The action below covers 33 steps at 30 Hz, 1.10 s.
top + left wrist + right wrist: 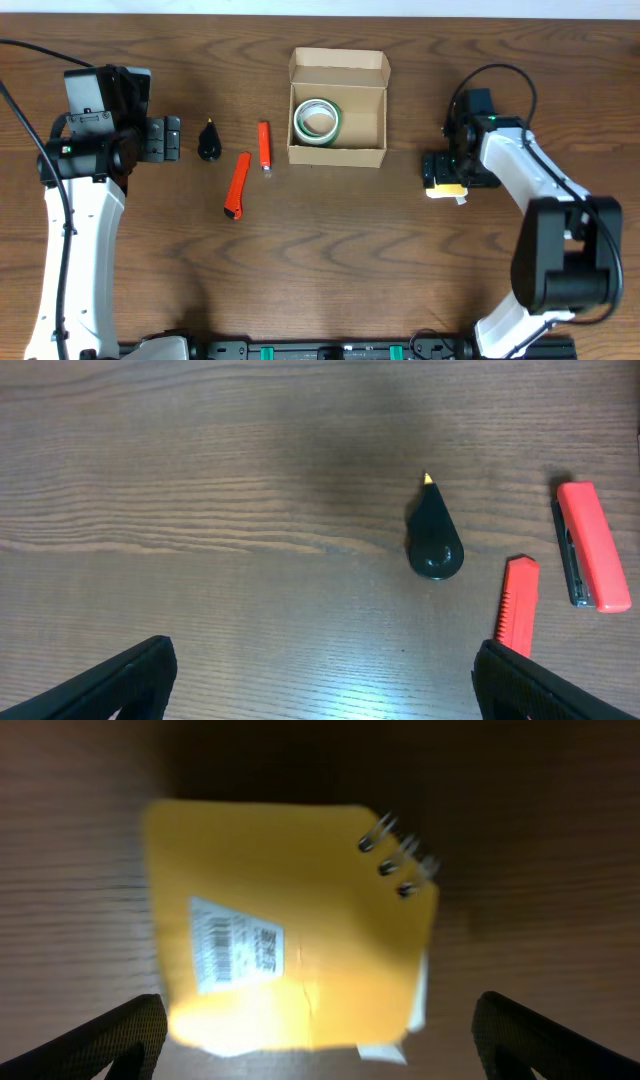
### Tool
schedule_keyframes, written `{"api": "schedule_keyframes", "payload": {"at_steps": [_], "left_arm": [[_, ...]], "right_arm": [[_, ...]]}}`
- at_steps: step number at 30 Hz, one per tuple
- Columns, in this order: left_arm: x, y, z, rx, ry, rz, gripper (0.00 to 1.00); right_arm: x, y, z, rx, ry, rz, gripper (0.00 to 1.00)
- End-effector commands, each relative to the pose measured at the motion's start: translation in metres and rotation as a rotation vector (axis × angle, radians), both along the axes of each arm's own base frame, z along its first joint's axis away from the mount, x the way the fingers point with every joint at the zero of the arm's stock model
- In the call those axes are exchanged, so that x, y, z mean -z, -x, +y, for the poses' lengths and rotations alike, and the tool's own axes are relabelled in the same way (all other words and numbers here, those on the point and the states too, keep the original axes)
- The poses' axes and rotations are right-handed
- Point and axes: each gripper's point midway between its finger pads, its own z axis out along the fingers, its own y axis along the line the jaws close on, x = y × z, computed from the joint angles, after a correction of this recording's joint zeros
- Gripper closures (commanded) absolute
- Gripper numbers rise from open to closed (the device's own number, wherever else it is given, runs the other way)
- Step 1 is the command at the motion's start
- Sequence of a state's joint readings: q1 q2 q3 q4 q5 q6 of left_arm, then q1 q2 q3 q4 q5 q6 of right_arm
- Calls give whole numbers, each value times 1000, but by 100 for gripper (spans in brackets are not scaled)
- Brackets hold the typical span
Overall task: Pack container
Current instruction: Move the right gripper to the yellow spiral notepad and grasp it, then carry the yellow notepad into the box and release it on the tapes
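The brown cardboard container stands open at the table's middle back, lid flap up, with a green-and-white tape roll inside on its left half. My right gripper is open right above a yellow spiral notepad, its fingers either side of it; the pad's edge shows in the overhead view. My left gripper is open and empty at the far left. In the left wrist view a black teardrop-shaped object, an orange box cutter and an orange stapler-like tool lie ahead of it.
The black object, the orange cutter and the orange tool lie in a row left of the container. The table surface is dark wood.
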State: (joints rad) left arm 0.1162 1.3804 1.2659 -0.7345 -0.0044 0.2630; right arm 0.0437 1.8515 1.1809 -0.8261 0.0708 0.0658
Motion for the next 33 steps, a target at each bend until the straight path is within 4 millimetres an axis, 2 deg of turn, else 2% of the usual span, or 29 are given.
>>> {"api": "schedule_keyframes", "payload": {"at_steps": [1, 10, 18, 21, 26, 30, 33], "left_arm": [[-7, -3, 3, -2, -11, -15, 5], [-7, -3, 3, -2, -11, -15, 5], [-7, -3, 3, -2, -11, -15, 5], [-7, -3, 3, -2, -11, -15, 5], [-7, -3, 3, -2, -11, -15, 5], [-7, -3, 3, -2, -11, -15, 5], [-7, -3, 3, -2, -11, -15, 5]], "right_arm": [[21, 7, 2, -21, 11, 64, 1], [41, 11, 2, -21, 13, 110, 1], [42, 4, 1, -21, 16, 84, 1], [42, 4, 1, -21, 16, 83, 4], [42, 3, 1, -21, 16, 80, 16], [42, 3, 1, -29, 16, 81, 33], [42, 3, 1, -29, 16, 82, 34]]}}
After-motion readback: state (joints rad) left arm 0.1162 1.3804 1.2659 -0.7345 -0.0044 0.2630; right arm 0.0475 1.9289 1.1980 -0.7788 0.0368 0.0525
